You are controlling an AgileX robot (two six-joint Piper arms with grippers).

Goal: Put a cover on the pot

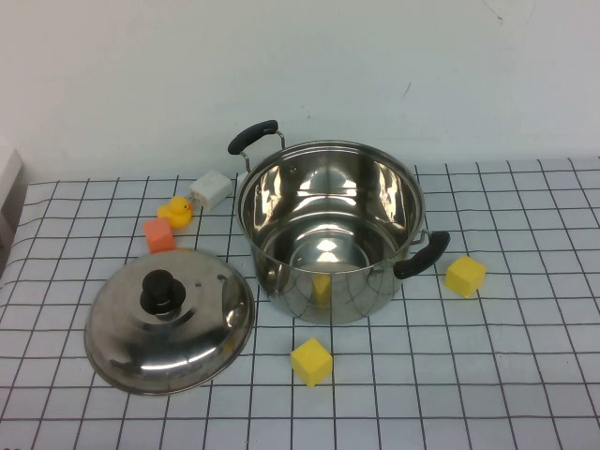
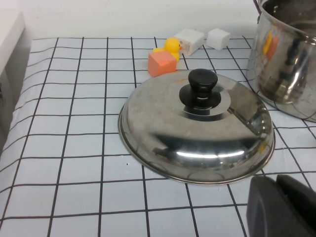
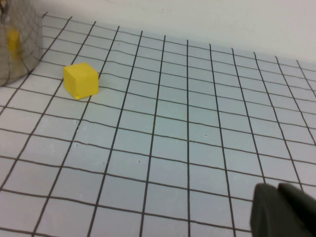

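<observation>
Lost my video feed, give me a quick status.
Left hand raised, near the lid; right hand over bare table right of the pot. Pot open, lid on the table left of it. Nothing blocking.

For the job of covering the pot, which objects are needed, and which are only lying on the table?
Needed: the pot, open; the lid, on the table to its left.

Lying about: two yellow cubes, orange cube, rubber duck, two white blocks.

Left gripper is near the lid, right gripper is over bare cloth.
</observation>
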